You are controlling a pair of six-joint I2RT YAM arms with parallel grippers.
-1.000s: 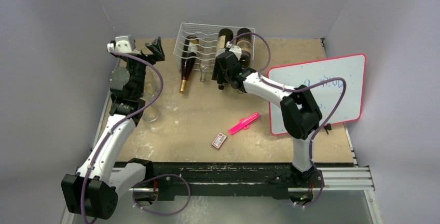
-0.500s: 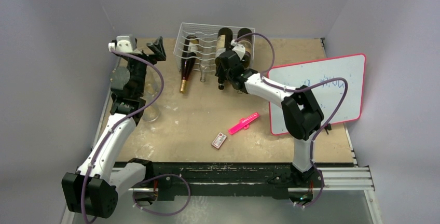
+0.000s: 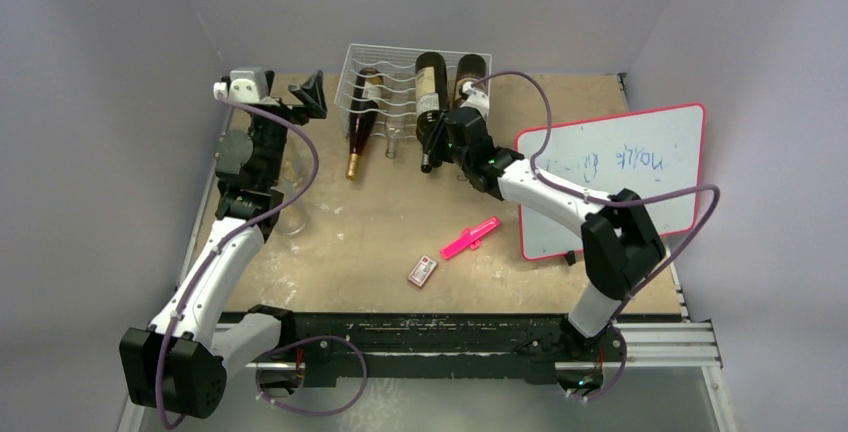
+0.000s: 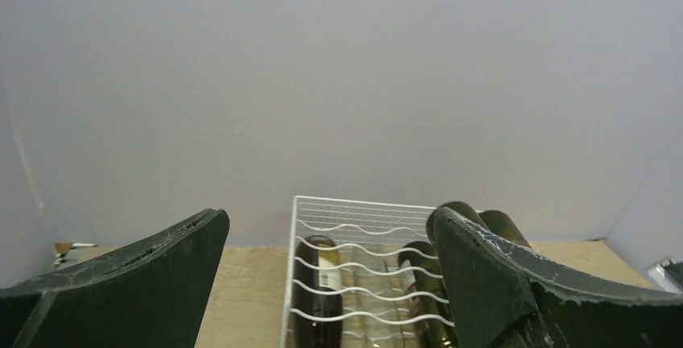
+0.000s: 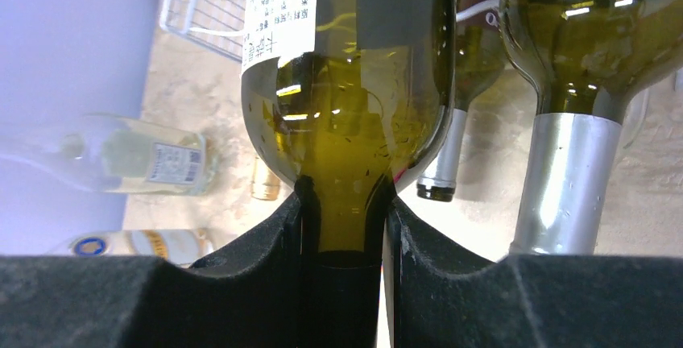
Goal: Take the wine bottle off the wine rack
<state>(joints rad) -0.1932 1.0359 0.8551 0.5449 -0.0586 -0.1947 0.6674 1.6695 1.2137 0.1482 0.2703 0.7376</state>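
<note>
The white wire wine rack (image 3: 385, 64) stands at the back of the table with several bottles lying in it. My right gripper (image 3: 438, 138) is shut on the neck of a dark green wine bottle (image 3: 431, 84). In the right wrist view both fingers (image 5: 266, 275) press against that neck just below the bottle's shoulder (image 5: 346, 122). My left gripper (image 3: 306, 98) hovers open to the left of the rack and holds nothing. In the left wrist view its jaws stand wide apart in front of the rack (image 4: 294, 267).
A bottle with a silver foil neck (image 5: 572, 122) lies right beside the held one. A dark bottle with a gold cap (image 3: 360, 127) fills the rack's left slot. Clear bottles (image 5: 121, 159) stand left of the rack. On the table sit a whiteboard (image 3: 620, 177), a pink marker (image 3: 470, 238) and a small box (image 3: 423, 271).
My right gripper closed onto the bottle's neck, and that arm's elbow swung out to the right. The left gripper drifted slightly right and stayed open.
</note>
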